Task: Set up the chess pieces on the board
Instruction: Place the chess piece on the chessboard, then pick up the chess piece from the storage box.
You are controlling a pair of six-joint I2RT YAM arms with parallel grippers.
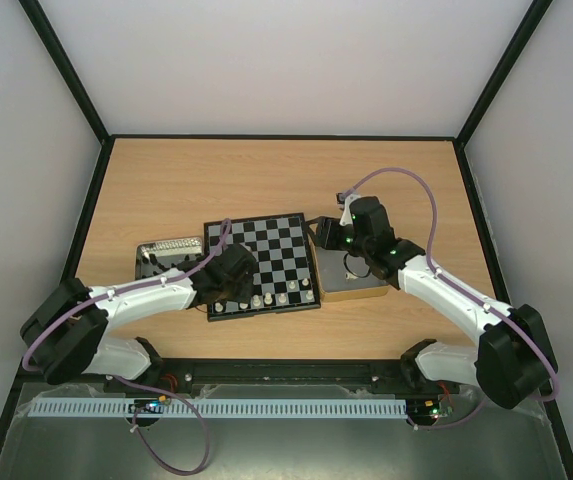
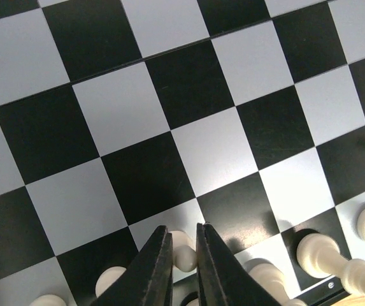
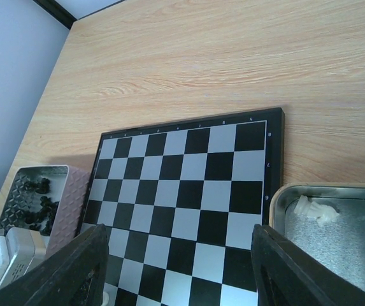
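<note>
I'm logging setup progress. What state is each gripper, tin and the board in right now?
Left gripper: shut on a white piece.
Right gripper: open, empty.
Board: white pieces along near edge, no black ones set.
Left tin: open, black pieces inside.
Right tin: open, a few white pieces inside.

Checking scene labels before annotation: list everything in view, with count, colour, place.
board: one, black and silvery-white checks, table centre
white pieces: several, cream, board's near row
black pieces: many, in left tin
left tin: one, metal, left of board
right tin: one, metal, right of board, few cream pieces inside
table: one, light wood
left gripper: fingers nearly together around a cream piece, grip unclear
right gripper: open, by right tin
</note>
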